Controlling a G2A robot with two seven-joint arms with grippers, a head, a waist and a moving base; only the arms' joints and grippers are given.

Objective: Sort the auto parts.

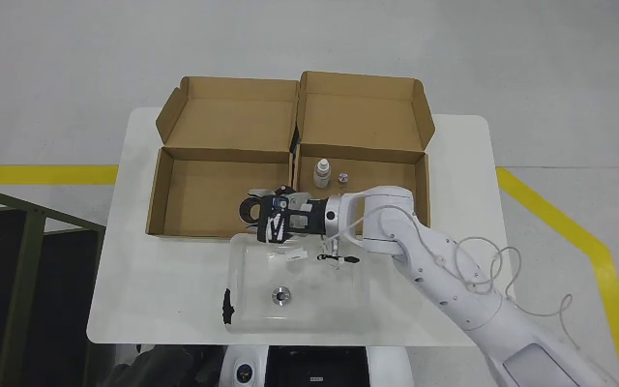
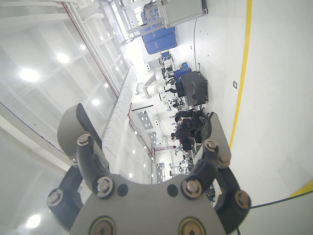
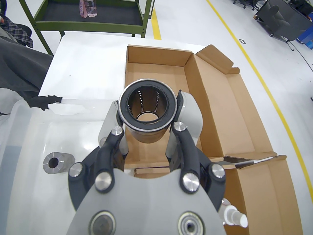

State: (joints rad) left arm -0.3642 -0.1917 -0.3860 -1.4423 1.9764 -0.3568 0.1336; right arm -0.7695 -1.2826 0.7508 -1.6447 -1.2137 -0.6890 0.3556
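Black-rimmed steel cylindrical bearing: grasped by right tool, over near wall of open brown cardboard box, mid white counter. Left tool released, empty. Likely hazard: round sides slip; bearing strikes wall, misses box.

Tiny bit beside the white bottle, far left corner of the right box: too small to tell. Sides of the bearing are covered by the right gripper.
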